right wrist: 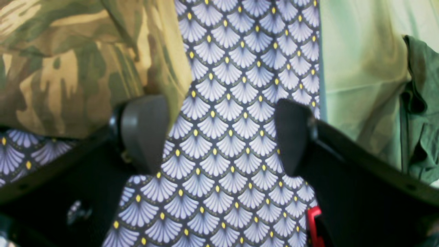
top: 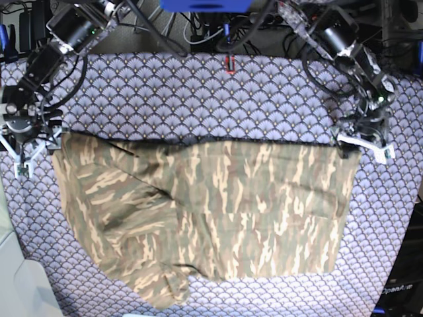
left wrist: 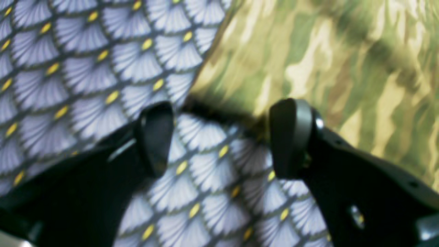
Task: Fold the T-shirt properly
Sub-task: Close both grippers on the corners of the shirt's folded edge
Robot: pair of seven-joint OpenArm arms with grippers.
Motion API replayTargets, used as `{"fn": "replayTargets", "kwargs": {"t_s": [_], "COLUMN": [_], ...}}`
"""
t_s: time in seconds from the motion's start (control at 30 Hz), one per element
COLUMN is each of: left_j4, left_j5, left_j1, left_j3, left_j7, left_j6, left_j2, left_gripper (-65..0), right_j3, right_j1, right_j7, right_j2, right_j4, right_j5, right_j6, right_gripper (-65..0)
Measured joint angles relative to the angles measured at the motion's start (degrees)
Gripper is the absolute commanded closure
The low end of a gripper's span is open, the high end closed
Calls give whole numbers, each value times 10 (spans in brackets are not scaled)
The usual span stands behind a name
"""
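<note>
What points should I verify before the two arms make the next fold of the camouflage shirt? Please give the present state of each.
1. Left tool open: ok, the jaws stand apart with nothing between them.
2. Right tool open: ok, only tablecloth shows in the gap.
3. Left tool at a T-shirt corner: ok, the corner lies just ahead of the fingertips.
4. Right tool at the shirt edge: ok, the cloth hangs beside one finger.
5. Shirt lying flat: not ok, the lower corner on the base view's left is bunched and wrinkled.
6. Contact with the cloth: cannot tell.
</note>
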Motion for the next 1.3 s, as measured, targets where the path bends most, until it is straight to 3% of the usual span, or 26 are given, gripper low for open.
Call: {"fn": "replayTargets", "kwargs": {"t_s": [0.37,0.43,0.6,0.7,1.0,1.17,1.3], "left_j4": [-12,-32,-74,-86,-85,-85,-85], "left_j5": [-4,-7,-12,-17,-19,-19,-21], "left_j1": [-21,-23,-38,-40,-40,-38,-31], "left_j3": [-35,-36,-38,-39,-40,-40,-38], "left_j7": [0,-16,-24,-32,-28,-26,-23], "left_j6": [-3,-2,0,0,-4,-4,-8], "left_j2": [2,-3,-17,-17,-17,-17,-27], "left_gripper": [-424,-377,-145,-71,-62,-60,0], "right_j3": [0,0,0,-1,-1,32,42], "right_j1": [-9,-9,-9,-16,-20,-14,-14], "right_j7": [0,0,0,0,0,-5,-39], "right_j2": [12,12,12,14,15,12,8], "right_j4": [-1,-1,-1,0,0,1,1], "right_j5": [0,0,0,1,0,0,2], "right_j6": [0,0,0,0,0,0,0], "right_gripper": [-502,-502,-502,-502,-500,-503,-505]}}
